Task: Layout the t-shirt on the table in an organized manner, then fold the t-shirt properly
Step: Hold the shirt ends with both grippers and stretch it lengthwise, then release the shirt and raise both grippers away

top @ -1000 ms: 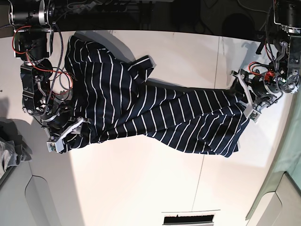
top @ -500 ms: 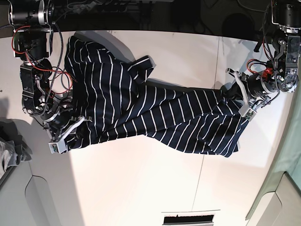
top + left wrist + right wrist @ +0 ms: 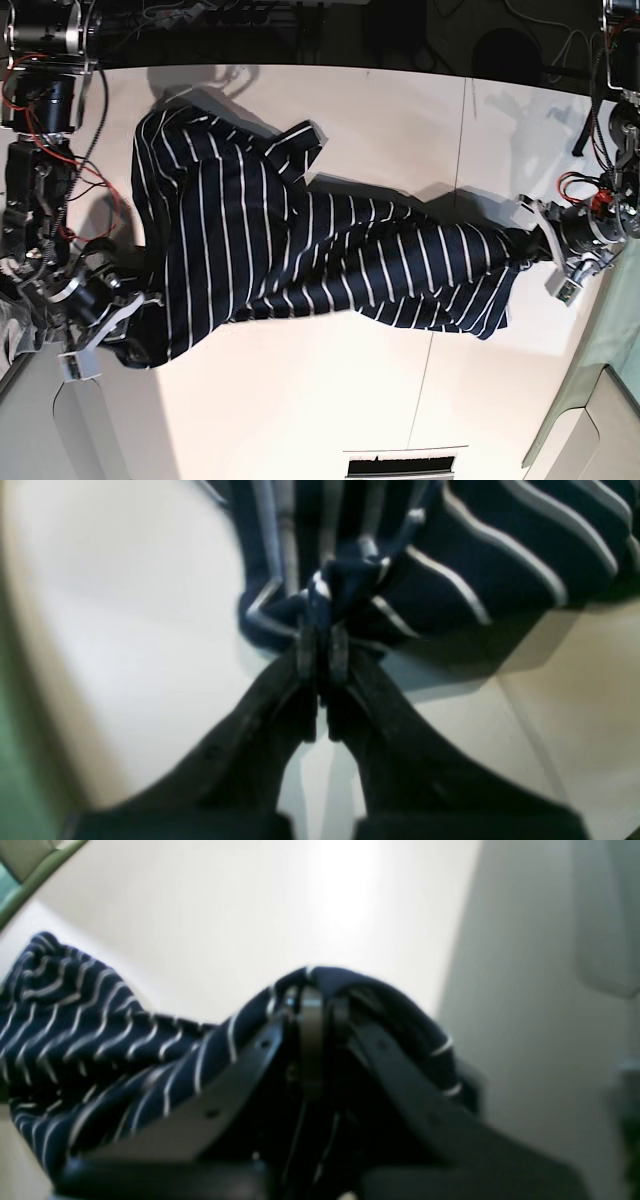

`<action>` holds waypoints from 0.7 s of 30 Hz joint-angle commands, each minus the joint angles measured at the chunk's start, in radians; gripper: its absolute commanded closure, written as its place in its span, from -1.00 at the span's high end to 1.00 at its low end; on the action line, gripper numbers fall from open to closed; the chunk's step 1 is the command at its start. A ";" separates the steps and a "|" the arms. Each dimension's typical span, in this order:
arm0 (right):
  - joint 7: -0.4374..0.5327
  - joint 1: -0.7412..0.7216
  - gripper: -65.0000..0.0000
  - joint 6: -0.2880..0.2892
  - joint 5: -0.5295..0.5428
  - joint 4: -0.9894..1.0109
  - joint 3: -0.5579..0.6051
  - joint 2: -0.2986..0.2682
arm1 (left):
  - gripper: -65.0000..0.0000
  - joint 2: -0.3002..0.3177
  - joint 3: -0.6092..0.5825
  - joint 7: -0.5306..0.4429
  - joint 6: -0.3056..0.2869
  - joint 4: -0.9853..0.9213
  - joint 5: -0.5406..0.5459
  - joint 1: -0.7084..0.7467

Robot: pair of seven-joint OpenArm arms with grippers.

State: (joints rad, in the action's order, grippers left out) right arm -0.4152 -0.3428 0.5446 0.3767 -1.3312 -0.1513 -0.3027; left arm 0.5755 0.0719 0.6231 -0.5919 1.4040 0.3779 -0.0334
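Since 1 s ago, left claw [image 3: 560, 262], right claw [image 3: 98, 335] clamped t-shirt [image 3: 300, 250], stretching it.

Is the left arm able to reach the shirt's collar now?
Probably not yet: the left gripper is shut on the shirt at the far end, and the collar lies across the table from it.

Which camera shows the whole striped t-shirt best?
The base view: the t-shirt shows whole, stretched across the table. Each wrist view shows only a bunched corner pinched in a shut pincer, left pincer and right pincer.
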 commanded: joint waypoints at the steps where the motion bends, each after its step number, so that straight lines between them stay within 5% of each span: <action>1: 0.002 -0.025 -1.00 0.003 0.037 -0.039 -0.008 -0.027 | -1.00 0.026 0.007 -0.013 0.004 0.014 0.007 -0.016; 8: -0.123 -0.013 -1.00 0.002 0.122 -0.076 -0.009 -0.075 | -1.00 0.029 0.007 0.009 -0.034 0.014 0.007 -0.016; 21: -0.069 0.293 -1.00 0.002 0.122 -0.076 -0.036 -0.081 | -1.00 0.028 0.007 0.059 -0.034 0.014 0.014 -0.010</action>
State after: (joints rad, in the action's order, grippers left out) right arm -0.5133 -0.0338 0.5392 0.4805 -1.3903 -0.1772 -0.3683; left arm 0.5819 0.0719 0.6964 -0.6254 1.4040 0.3801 -0.0273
